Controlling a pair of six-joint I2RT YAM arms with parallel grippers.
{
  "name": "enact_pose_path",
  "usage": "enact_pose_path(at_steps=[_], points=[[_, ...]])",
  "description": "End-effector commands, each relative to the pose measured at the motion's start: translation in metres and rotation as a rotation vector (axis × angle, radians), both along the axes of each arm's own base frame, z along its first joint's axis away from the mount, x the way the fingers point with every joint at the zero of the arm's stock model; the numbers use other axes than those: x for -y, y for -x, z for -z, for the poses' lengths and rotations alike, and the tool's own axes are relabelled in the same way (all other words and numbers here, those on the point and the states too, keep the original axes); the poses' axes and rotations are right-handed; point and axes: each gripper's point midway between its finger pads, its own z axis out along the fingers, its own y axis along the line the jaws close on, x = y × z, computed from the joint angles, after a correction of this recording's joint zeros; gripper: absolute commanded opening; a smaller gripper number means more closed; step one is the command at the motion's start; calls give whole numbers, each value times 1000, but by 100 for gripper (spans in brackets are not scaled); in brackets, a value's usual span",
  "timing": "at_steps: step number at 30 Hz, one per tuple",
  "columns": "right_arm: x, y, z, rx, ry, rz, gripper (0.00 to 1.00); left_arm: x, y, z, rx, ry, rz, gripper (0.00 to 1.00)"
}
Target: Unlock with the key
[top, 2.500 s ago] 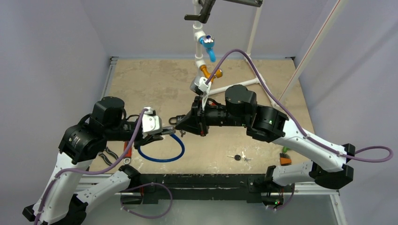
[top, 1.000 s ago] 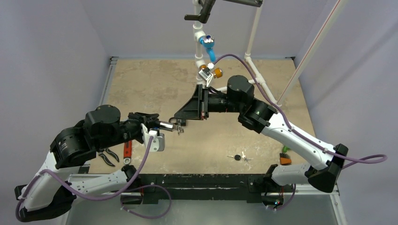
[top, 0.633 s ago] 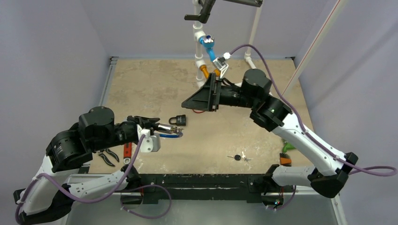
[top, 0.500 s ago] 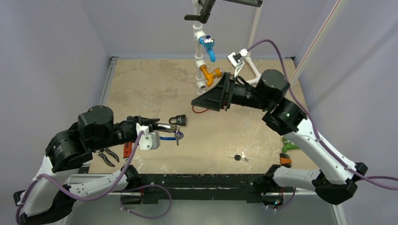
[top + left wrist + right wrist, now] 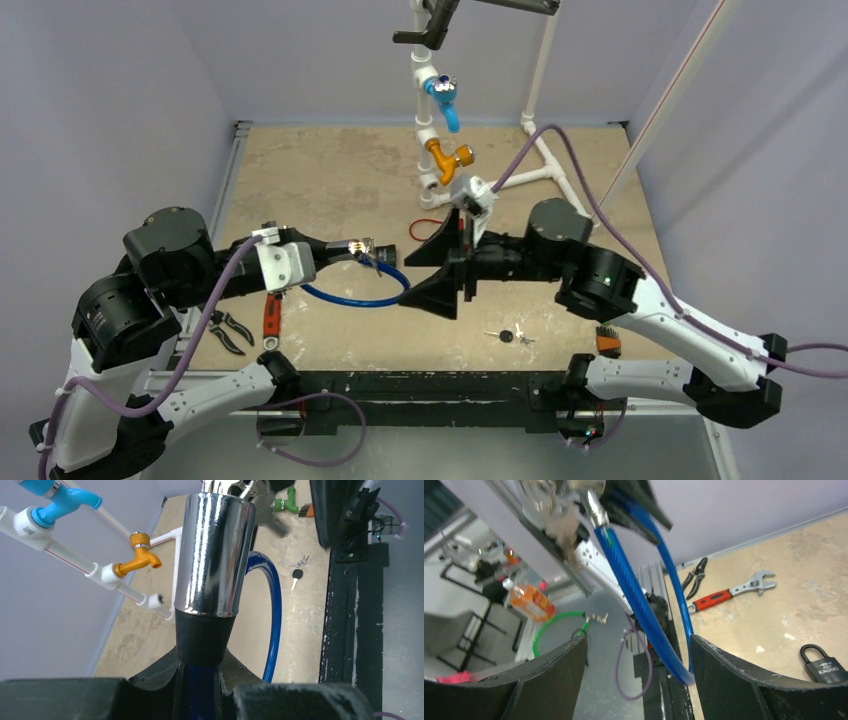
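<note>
My left gripper (image 5: 335,252) (image 5: 205,680) is shut on a blue cable lock, on the cable just below its black collar and chrome barrel (image 5: 360,245) (image 5: 215,550). A blurred bunch of keys (image 5: 551,510) hangs at the barrel's end. The cable loop (image 5: 345,299) (image 5: 639,605) swings down to the right, its far bend between the fingers of my open right gripper (image 5: 408,280) (image 5: 639,680), close to the right finger. A small black padlock (image 5: 824,662) lies on the table. Another key (image 5: 510,336) (image 5: 296,575) lies near the front edge.
A white pipe stand with a blue tap (image 5: 447,105) and an orange tap (image 5: 445,158) rises at the back. Pliers (image 5: 230,330) (image 5: 694,572) and a red-handled wrench (image 5: 270,318) (image 5: 729,592) lie front left. A red wire loop (image 5: 420,232) and green and orange parts (image 5: 607,338) lie nearby.
My right gripper let go at the barrel, opened, swung up toward the back, then came forward around the cable loop. The left arm raised and turned the lock.
</note>
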Motion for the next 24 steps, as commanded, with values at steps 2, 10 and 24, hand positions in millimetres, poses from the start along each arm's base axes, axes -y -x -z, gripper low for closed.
enact_pose_path(at_steps=[2, 10, 24], points=[[-24, 1, -6, 194, -2, 16, 73, 11, 10, -40, -17, 153, 48, 0], [-33, -7, -4, 221, -82, 94, 14, 9, 11, -53, -59, 223, 23, 0], [-17, -42, 95, 62, 164, 323, 0, -20, -73, 19, -45, 58, -358, 0]])
